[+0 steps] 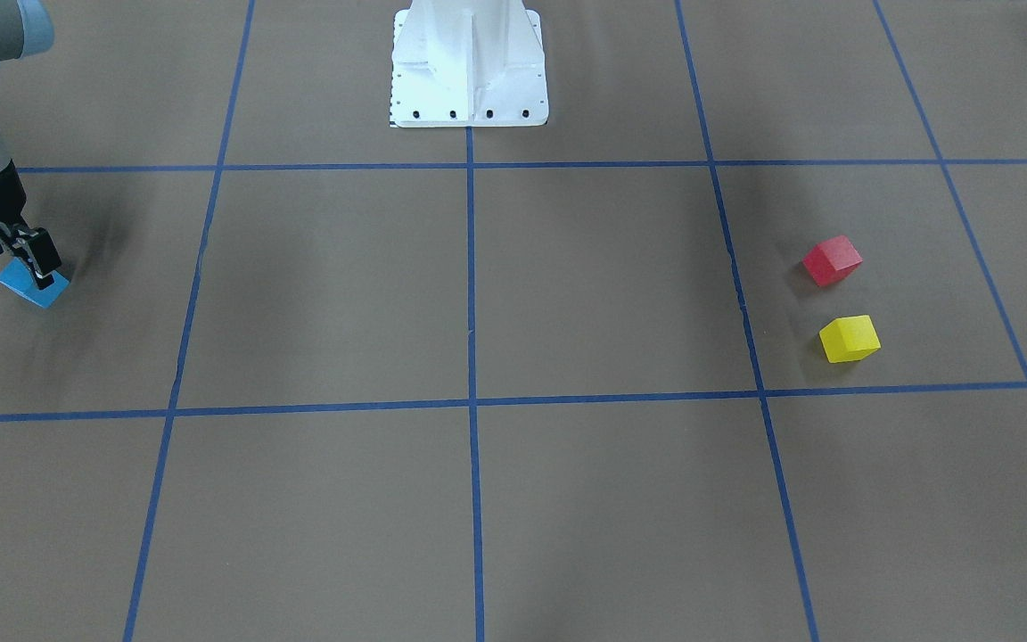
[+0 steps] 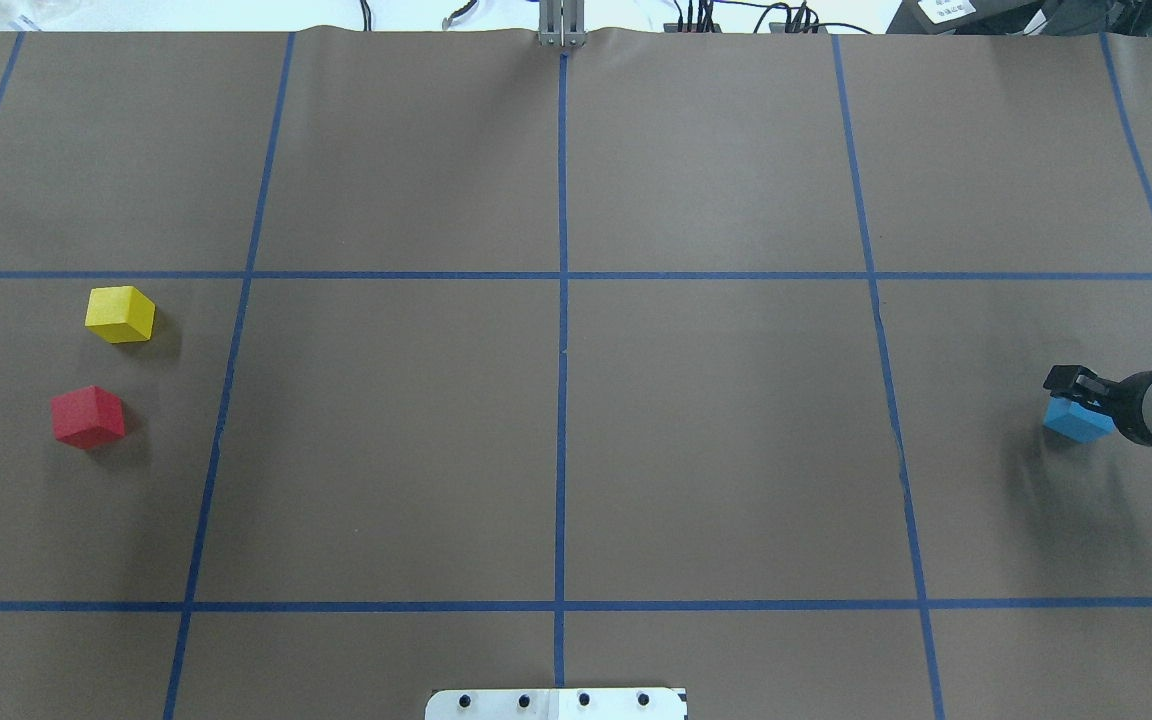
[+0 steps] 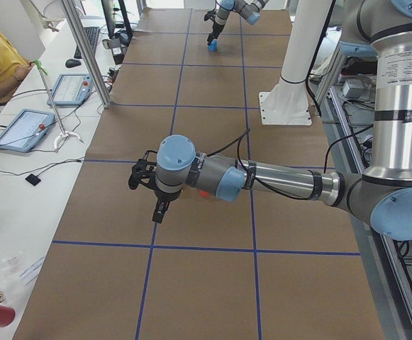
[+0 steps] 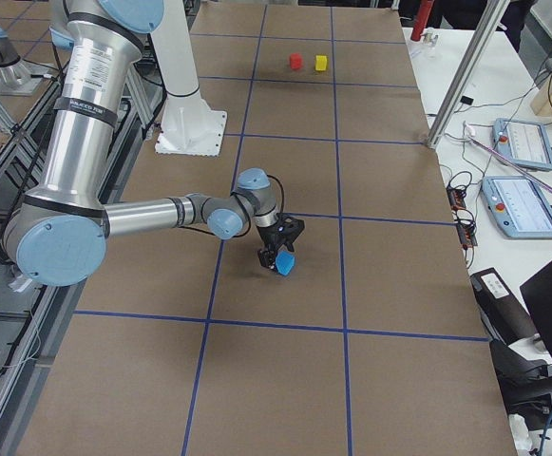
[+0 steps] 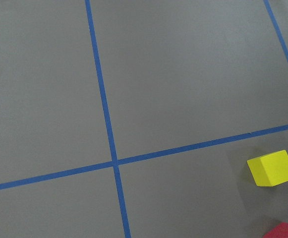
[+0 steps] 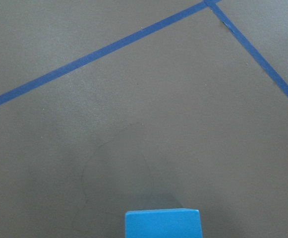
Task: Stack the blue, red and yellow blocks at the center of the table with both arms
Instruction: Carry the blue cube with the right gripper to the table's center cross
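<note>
Nearest the robot, the white pedestal (image 2: 556, 703) stands bolted at the near edge of the table (image 2: 716, 450), on the centre tape line. A little farther out, at the table's left end, the red block (image 2: 87, 417) lies flat inside a taped square. About level with it, at the right end, the right gripper (image 2: 1081, 398) reaches in from the right edge. Its fingers are wide open around the blue block (image 2: 1071, 425), one on each side. The block rests on the table. Farther out, the yellow block (image 2: 120, 314) lies just beyond the red one in the same square, near it but not touching. The left gripper (image 3: 159, 211) hangs above the left part of the table, pointing down. Only the side view shows it, with its fingers spread wide. Its wrist camera looks down on the yellow block and one edge of the red block.
</note>
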